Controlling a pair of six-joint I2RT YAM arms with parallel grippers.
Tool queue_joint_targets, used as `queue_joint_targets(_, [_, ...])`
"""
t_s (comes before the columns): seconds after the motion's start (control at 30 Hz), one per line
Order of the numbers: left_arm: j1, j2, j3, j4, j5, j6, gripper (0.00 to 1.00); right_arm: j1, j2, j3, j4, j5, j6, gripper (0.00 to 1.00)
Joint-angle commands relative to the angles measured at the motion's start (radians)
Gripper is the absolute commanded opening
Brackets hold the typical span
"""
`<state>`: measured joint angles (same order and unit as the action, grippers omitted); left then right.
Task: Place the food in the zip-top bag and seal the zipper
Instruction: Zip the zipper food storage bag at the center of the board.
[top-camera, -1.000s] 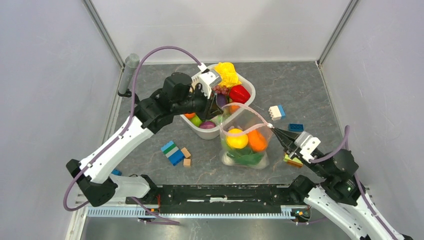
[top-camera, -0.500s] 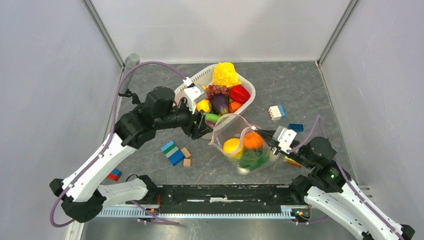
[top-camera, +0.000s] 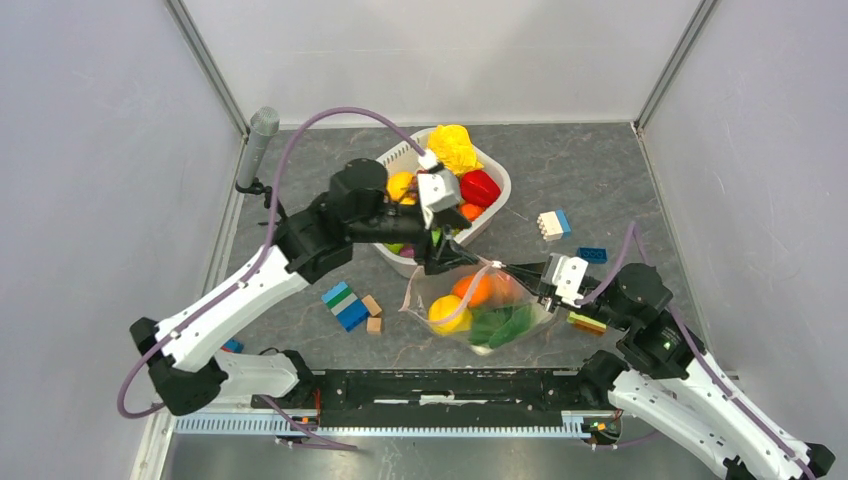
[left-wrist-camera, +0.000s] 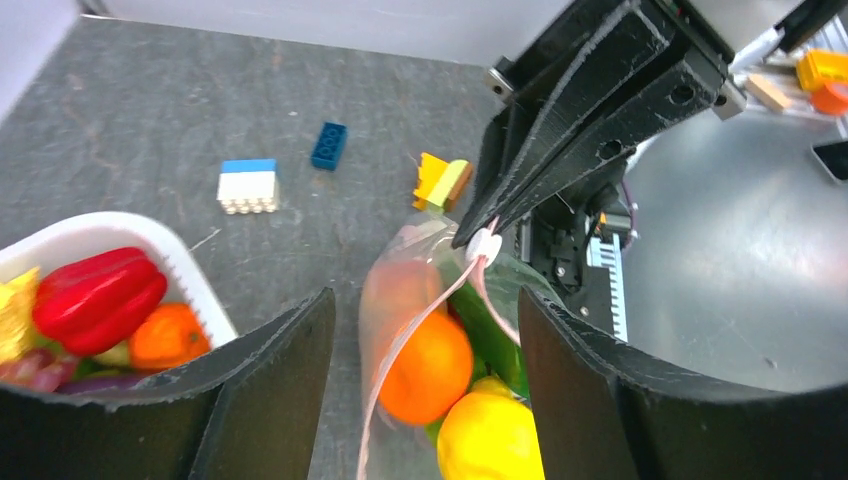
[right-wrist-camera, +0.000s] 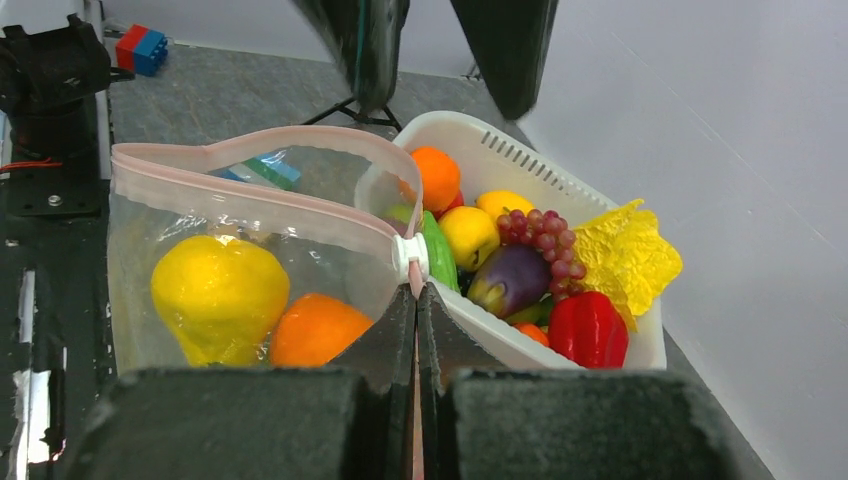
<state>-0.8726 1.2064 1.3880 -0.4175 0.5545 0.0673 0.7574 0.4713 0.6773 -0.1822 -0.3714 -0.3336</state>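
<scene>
The zip-top bag (top-camera: 470, 312) hangs in the air from my right gripper in front of the basket, its mouth open. Inside it lie a yellow lemon (right-wrist-camera: 220, 295), an orange (right-wrist-camera: 315, 330) and green food (top-camera: 500, 322). My right gripper (right-wrist-camera: 415, 300) is shut on the end of the pink zipper (right-wrist-camera: 250, 205), just below its white slider (left-wrist-camera: 483, 243). My left gripper (left-wrist-camera: 425, 400) hangs open above the bag's mouth, with the orange (left-wrist-camera: 430, 365) and the lemon (left-wrist-camera: 490, 440) showing between its fingers. It holds nothing. More food, such as a red pepper (right-wrist-camera: 590, 325) and an eggplant (right-wrist-camera: 515, 280), fills the white basket (top-camera: 497, 205).
Loose blocks lie around: a white-and-blue one (top-camera: 552, 224), a blue brick (top-camera: 591, 255), a yellow one (top-camera: 585, 322) by the right arm, and a blue-green-tan cluster (top-camera: 350, 305) left of the bag. A grey cylinder (top-camera: 260, 140) stands at the back left wall.
My left gripper has opened and shifted a little by the bag's mouth. My right gripper has drawn the zipper end leftward, and the bag now leans over to the left.
</scene>
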Motion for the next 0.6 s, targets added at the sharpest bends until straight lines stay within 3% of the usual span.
queue_joint_targets(0.0, [-0.073,0.043,0.052,0.045,0.029,0.145,0.74,0.002,0.025,0.061,-0.021,-0.036,0.007,0.00])
queue_joint_targets(0.3, [-0.156,0.068,0.053,0.034,0.001,0.189,0.69,0.002,0.028,0.057,-0.021,-0.013,0.013,0.00])
queue_joint_targets(0.57, [-0.218,0.115,0.067,-0.008,-0.207,0.263,0.61,0.002,0.017,0.050,-0.011,-0.029,0.021,0.00])
